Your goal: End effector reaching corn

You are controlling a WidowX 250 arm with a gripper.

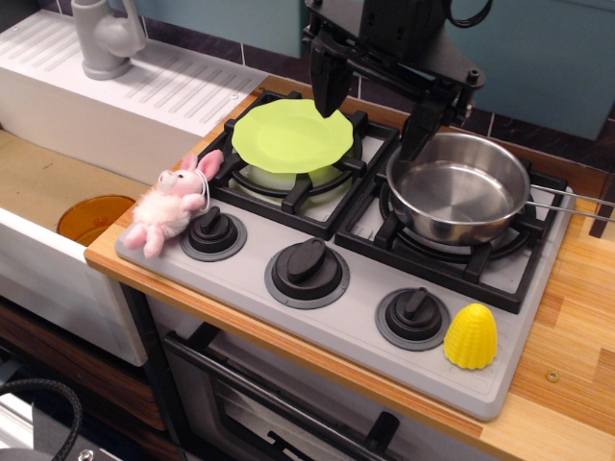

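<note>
The corn [471, 336] is a small bright yellow dome with bumpy kernels. It stands upright on the grey stove front at the right, just right of the rightmost knob [412, 316]. My black gripper [375, 110] hangs at the top centre, over the back of the stove between the lime-green plate [292, 135] and the steel pan [459, 187]. Its two dark fingers are spread wide apart and hold nothing. One finger [330, 84] is above the plate's back edge, the other near the pan's rim. The gripper is far behind and left of the corn.
A pink and white plush bunny [170, 205] lies at the stove's left front corner. Three black knobs line the front panel. The pan's handle [569, 205] sticks out right. A grey sink [144, 96] with a tap is at left; an orange bowl [91, 218] sits below.
</note>
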